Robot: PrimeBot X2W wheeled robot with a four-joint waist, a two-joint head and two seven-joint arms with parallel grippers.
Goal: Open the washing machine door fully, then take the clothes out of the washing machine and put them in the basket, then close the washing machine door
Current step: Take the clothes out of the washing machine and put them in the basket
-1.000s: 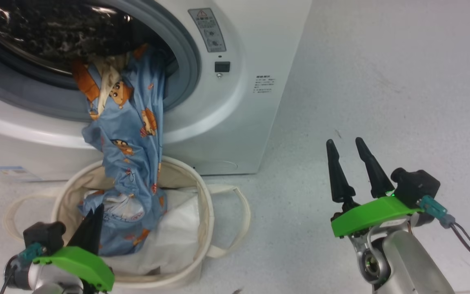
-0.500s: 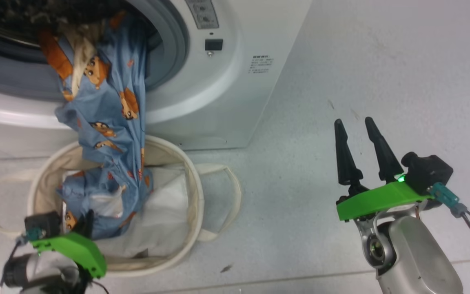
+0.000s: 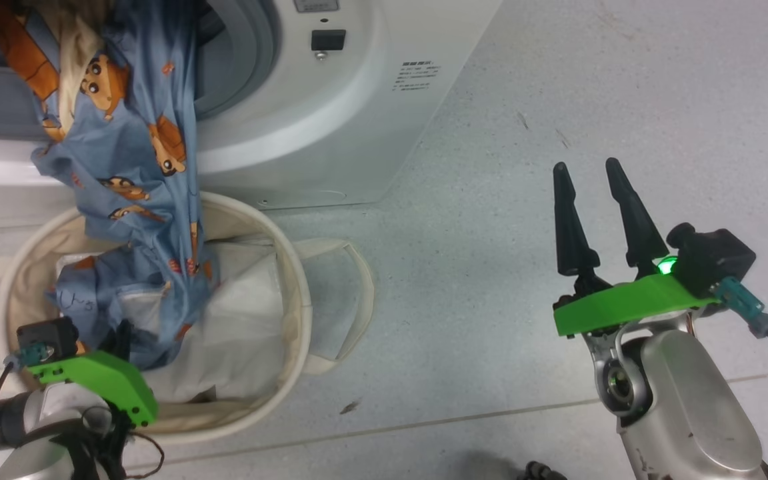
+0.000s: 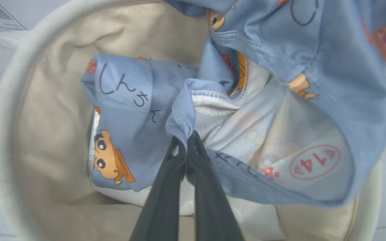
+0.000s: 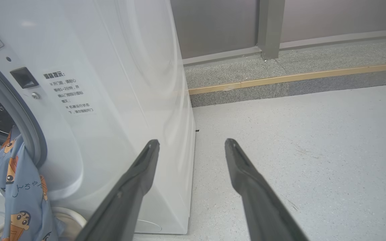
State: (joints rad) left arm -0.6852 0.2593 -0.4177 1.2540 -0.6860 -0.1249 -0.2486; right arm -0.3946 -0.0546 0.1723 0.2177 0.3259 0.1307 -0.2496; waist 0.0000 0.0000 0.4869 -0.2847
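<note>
Blue clothes (image 3: 131,153), draped from the washing machine (image 3: 304,127) onto the white sheet (image 3: 251,333) in the basket (image 3: 300,300), are clenched by the left end effector (image 4: 186,138); the right end effector (image 3: 587,167) is held spread.

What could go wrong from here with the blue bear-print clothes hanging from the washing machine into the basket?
The left gripper, shut on a hem of the light blue bear-print clothes, sits low in the round cream canvas basket, yet the fabric's upper end hangs from the opening of the white front-loading washing machine. Letting go may leave it draped there, in the way of closing. Pulling harder might drag or tip the basket, since the cloth crosses its rim.
</note>
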